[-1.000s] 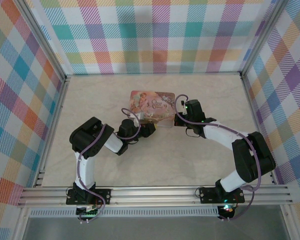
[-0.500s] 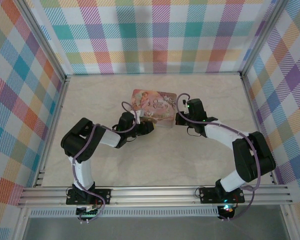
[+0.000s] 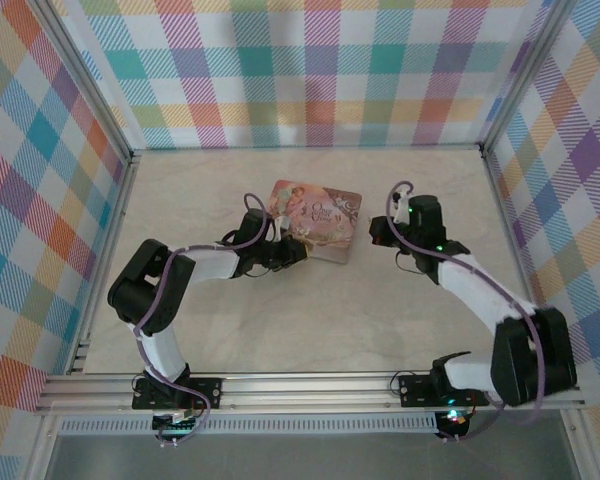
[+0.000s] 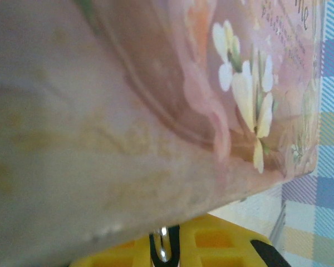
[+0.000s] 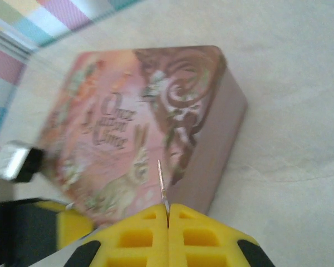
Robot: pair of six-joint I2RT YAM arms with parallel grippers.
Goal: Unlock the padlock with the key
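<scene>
The key (image 5: 162, 186) is a thin grey metal sliver standing straight out of the seam of the right gripper (image 5: 168, 214), whose yellow fingers are pressed fully together on it. The padlock (image 4: 163, 251) appears in the left wrist view as a small shiny curved loop, I think its shackle. It sits in the narrow dark slot between the yellow fingers of the left gripper (image 3: 292, 254), so I judge it is pinched there, at the near left edge of the tin (image 3: 317, 220); its keyhole I cannot see. The grippers are apart, with the tin's corner between them, so key and lock must now come together. The blade is slender and smooth and may swivel in the pads, so it should approach slowly, in line with the keyhole, while the left arm holds the lock steady. The tin is a flat glossy pink rectangle with rounded corners and flower print, lying on the pale matte table (image 3: 310, 330)
</scene>
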